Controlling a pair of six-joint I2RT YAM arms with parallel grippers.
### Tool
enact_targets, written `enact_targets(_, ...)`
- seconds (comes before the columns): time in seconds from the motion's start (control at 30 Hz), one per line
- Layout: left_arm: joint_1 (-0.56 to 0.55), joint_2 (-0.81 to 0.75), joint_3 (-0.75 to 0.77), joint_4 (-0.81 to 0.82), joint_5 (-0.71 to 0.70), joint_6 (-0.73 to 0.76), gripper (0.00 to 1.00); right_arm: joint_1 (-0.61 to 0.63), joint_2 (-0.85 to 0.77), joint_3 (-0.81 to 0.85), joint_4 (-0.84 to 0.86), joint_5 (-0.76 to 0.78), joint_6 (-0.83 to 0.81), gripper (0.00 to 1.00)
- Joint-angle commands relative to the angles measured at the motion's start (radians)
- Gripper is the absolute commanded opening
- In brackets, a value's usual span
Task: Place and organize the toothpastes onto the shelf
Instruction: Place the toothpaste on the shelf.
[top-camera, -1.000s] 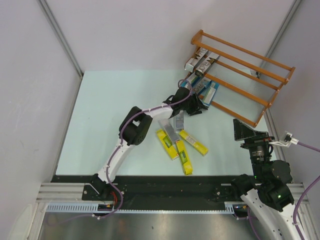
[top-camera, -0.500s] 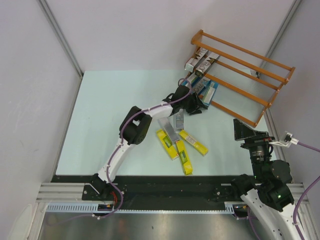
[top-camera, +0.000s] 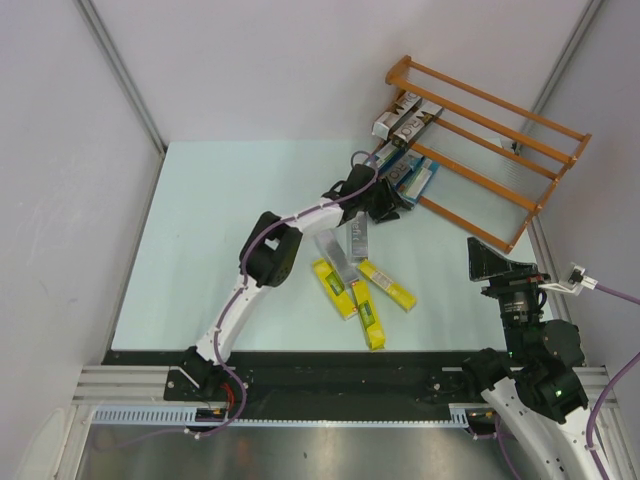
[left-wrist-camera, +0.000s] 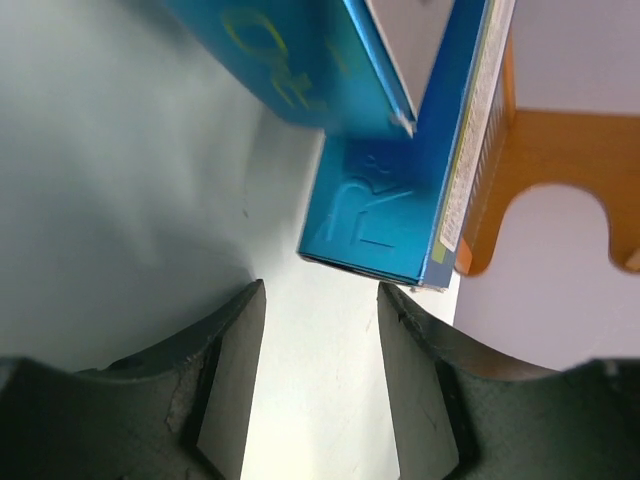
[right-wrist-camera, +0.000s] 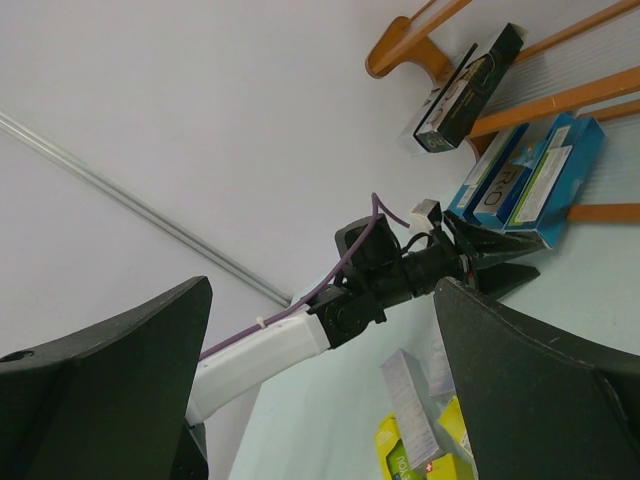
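The left gripper (top-camera: 386, 200), jaws partly apart and holding nothing, hovered just short of a blue toothpaste carton (left-wrist-camera: 385, 215) at the foot of the wooden shelf (top-camera: 500, 100); three yellow cartons (top-camera: 372, 318) and two silver-grey cartons (top-camera: 335, 262) lay on the table (top-camera: 220, 220), while the right gripper (top-camera: 495, 262) stood wide open, empty

Plain pale grey walls (top-camera: 250, 70), metal corner strips (top-camera: 121, 78); pale mint tabletop (top-camera: 220, 230), aluminium rail (top-camera: 125, 384) at near edge
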Motion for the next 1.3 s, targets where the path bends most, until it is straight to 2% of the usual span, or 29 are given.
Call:
enact_targets(0.0,0.033,0.007,0.035,0.027,-0.085,-0.006,0.55,0.006,-0.008,0.036,0.003,0.024,-0.013,1.00)
enact_targets(0.2,0.037,-0.035,-0.042,0.081,-0.098,-0.001,0.55,0.006,-0.008,0.036,0.000,0.029,-0.013,1.00)
enact_targets(0.47,0.042,-0.004,0.016,0.067,-0.087,-0.014,0.55,0.006,-0.008,0.038,0.000,0.029,-0.011,1.00)
enact_targets(0.6,0.042,-0.034,-0.010,0.075,-0.091,0.012,0.57,0.006,-0.008,0.038,0.000,0.029,-0.010,1.00)
enact_targets(0.9,0.048,-0.260,-0.394,0.354,-0.064,0.074,0.61,0.007,-0.005,0.036,0.001,0.023,0.000,1.00)
enact_targets(1.13,0.045,-0.525,-0.623,0.428,-0.065,0.184,0.73,0.006,0.004,0.036,0.012,0.001,0.016,0.99)
enact_targets(1.27,0.036,-0.695,-0.721,0.394,-0.091,0.293,0.86,0.006,-0.006,0.036,0.010,-0.005,0.023,1.00)
